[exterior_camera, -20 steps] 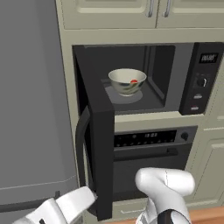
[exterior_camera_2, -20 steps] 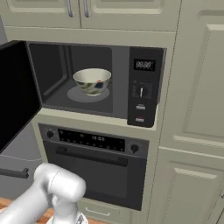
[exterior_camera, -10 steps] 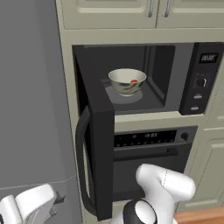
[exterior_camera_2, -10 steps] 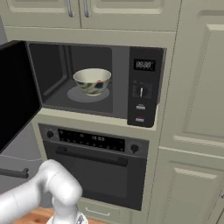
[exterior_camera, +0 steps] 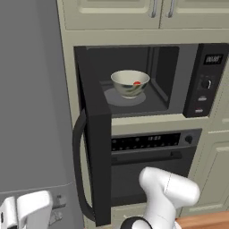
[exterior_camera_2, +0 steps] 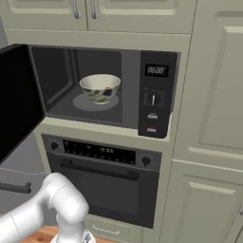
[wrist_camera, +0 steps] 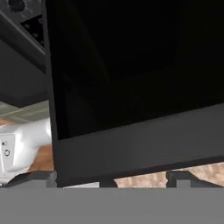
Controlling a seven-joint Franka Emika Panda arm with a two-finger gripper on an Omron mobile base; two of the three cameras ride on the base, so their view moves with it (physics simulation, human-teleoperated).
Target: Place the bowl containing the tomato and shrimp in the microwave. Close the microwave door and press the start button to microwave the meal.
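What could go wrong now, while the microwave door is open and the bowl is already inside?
1. The gripper is open and sits close behind the microwave door; a fast push may slam the door and shake the bowl with the tomato.
2. The fingers may slide off the flat panel or catch its handle, leaving the door half open.
3. The arm is low, far from the control strip.
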